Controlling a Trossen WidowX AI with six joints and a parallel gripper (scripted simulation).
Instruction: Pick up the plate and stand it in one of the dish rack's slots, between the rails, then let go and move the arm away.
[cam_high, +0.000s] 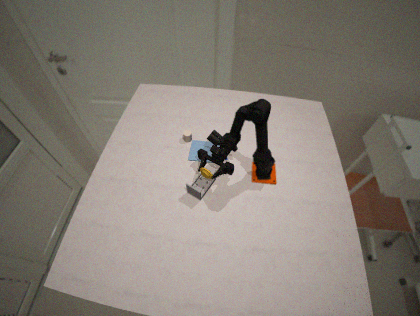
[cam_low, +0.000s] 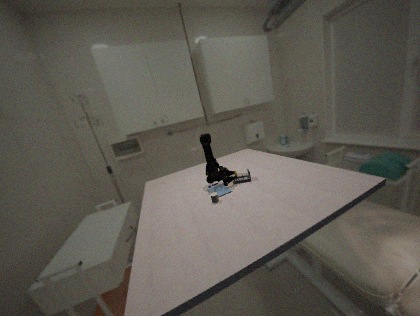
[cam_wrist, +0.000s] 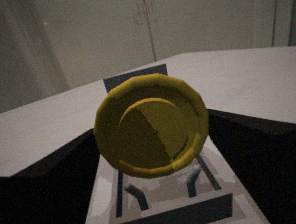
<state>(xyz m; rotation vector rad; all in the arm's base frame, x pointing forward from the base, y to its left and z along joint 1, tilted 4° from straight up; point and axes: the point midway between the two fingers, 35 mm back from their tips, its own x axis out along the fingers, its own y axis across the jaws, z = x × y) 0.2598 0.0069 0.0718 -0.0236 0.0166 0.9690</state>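
My gripper is shut on the yellow plate and holds it on edge, upright, facing the wrist camera. The plate hangs just above the near end of the grey dish rack; in the wrist view the rack's rails show right under the plate's lower rim. I cannot tell whether the rim touches the rack. In the exterior view the gripper and the rack are small and dim, and the plate is not clear there.
A blue mat lies behind the rack. A small beige cylinder stands left of the mat. The arm's orange base sits to the right. Table edges are far off.
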